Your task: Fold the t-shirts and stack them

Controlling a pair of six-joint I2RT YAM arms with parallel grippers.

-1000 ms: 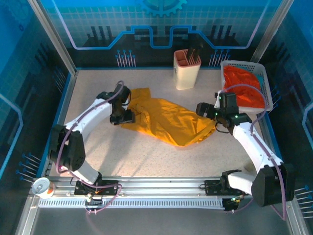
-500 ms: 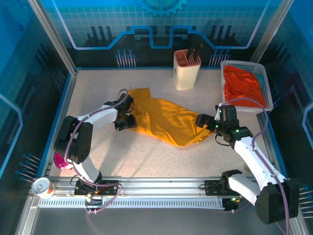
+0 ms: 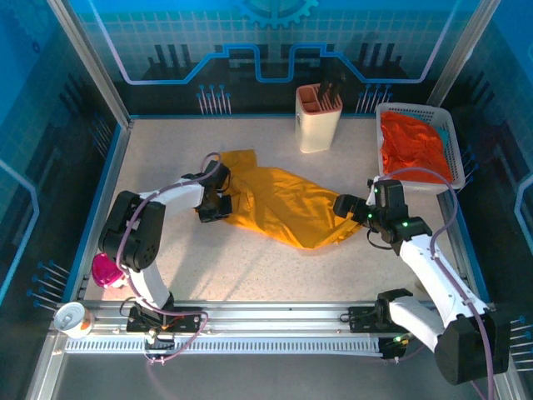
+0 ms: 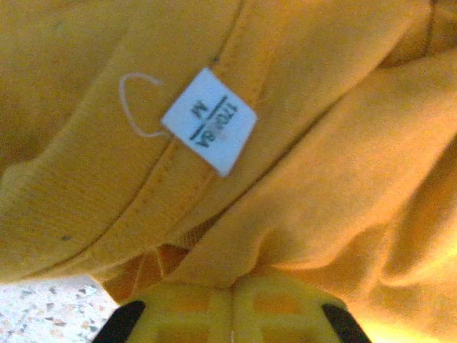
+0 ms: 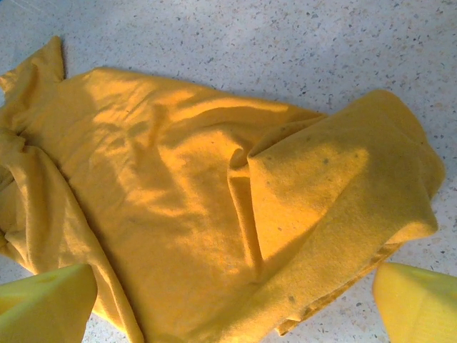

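left gripper (image 3: 215, 205): clamped fully closed on the collar-side edge of the mustard-yellow t-shirt (image 3: 287, 204), low at the table (image 3: 250, 267). In the wrist view, cloth bunches right into the closed pads.
grip risk: you look to have pinched a bunched fold rather than one layer, just below the size tag (image 4: 209, 120). Lift and both layers may come up together, or the thin bite may slip out.
mustard-yellow t-shirt: lies crumpled mid-table between the two grippers, its right end doubled over itself.
fold risk: drag it left before it is spread and the creases likely lock in, so the fold comes out skewed.
right gripper (image 3: 344, 206): jaws spread wide, holding nothing, hovering over the shirt's right end. Its fingers (image 5: 418, 306) straddle the doubled-over flap.
right risk: close here and you probably grab the flap plus the layer under it. Pull against the left and the shirt may twist.
utensil holder (image 3: 317, 125): upright at the back, apart from the shirt. A high swing of cloth could clip it.
orange-red t-shirt (image 3: 414, 148): heaped in the white mesh basket (image 3: 414, 108), back right, not folded yet.
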